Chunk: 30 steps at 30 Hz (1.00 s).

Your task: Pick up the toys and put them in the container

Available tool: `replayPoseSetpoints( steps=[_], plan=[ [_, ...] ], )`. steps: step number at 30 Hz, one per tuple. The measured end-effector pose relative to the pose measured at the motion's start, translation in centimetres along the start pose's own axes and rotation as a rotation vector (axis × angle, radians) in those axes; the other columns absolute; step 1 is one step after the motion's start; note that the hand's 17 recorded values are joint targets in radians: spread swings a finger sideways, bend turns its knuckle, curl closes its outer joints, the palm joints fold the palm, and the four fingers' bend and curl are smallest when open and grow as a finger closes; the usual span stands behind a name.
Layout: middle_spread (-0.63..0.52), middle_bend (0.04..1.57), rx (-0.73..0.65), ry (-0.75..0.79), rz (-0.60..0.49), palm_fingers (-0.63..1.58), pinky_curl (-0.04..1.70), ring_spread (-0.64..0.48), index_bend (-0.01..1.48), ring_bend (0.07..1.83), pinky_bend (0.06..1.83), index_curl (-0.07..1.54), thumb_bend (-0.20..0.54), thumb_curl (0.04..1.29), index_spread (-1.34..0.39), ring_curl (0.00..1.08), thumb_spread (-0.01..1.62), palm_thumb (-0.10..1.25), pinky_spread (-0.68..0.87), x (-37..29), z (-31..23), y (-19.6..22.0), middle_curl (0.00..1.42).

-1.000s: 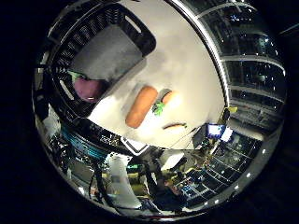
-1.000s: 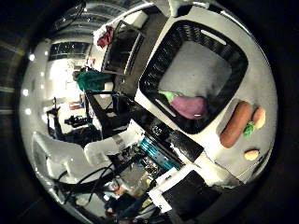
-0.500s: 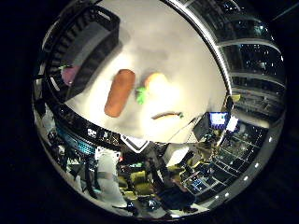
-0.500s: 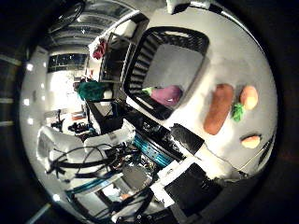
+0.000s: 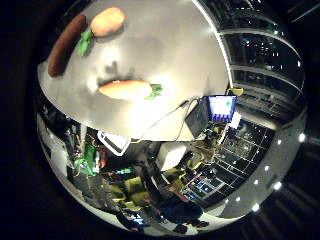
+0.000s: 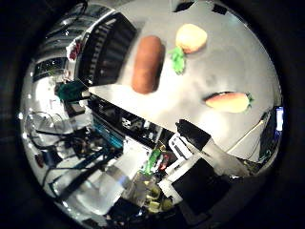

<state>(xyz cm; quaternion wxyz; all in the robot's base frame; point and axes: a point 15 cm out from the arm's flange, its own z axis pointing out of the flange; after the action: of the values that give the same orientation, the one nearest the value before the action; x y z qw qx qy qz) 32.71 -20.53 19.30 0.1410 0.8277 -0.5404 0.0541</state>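
Observation:
In the right thumb side palm view, several toys lie on the white table: a brown sausage-shaped toy, a yellow-orange rounded toy with a green leafy top beside it, and an orange carrot with a green top, away from the others near the table's edge. The black slatted container stands beside the brown toy. The right little finger side palm view shows the carrot, the brown toy and the yellow-orange toy.
The table's edge runs just past the carrot. Beyond it are a lit monitor and cluttered lab furniture and equipment.
The whole picture has shifted: the camera has moved from over the container, which held a purple toy, along the table to over the loose toys. The carrot now shows clearly.

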Motion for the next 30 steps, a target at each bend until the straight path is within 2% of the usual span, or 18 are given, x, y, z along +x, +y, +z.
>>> replayPoseSetpoints(
  steps=[3, 11, 19, 30],
  plan=[
    [-0.04, 0.21, -0.017, 0.026, -0.019, 0.16, 0.30, 0.08, 0.15, 0.27, 0.33, 0.27, -0.023, 0.36, -0.46, 0.25, 0.98, 0.82, 0.39, 0.7, 2.5, 2.2, 0.33],
    [-0.05, 0.21, -0.069, 0.012, -0.031, 0.15, 0.30, 0.07, 0.15, 0.28, 0.34, 0.26, -0.023, 0.37, -0.46, 0.26, 0.96, 0.83, 0.38, 2.4, 7.8, 4.4, 0.33],
    [-0.05, 0.20, -0.085, -0.014, -0.009, 0.15, 0.31, 0.07, 0.16, 0.27, 0.34, 0.26, -0.024, 0.37, -0.46, 0.26, 0.94, 0.84, 0.38, 3.4, 9.4, 3.6, 0.33],
    [-0.05, 0.21, -0.086, -0.019, 0.024, 0.16, 0.31, 0.06, 0.15, 0.28, 0.34, 0.26, -0.025, 0.38, -0.46, 0.26, 0.94, 0.84, 0.37, 5.7, 10.8, 0.5, 0.34]
  ],
)
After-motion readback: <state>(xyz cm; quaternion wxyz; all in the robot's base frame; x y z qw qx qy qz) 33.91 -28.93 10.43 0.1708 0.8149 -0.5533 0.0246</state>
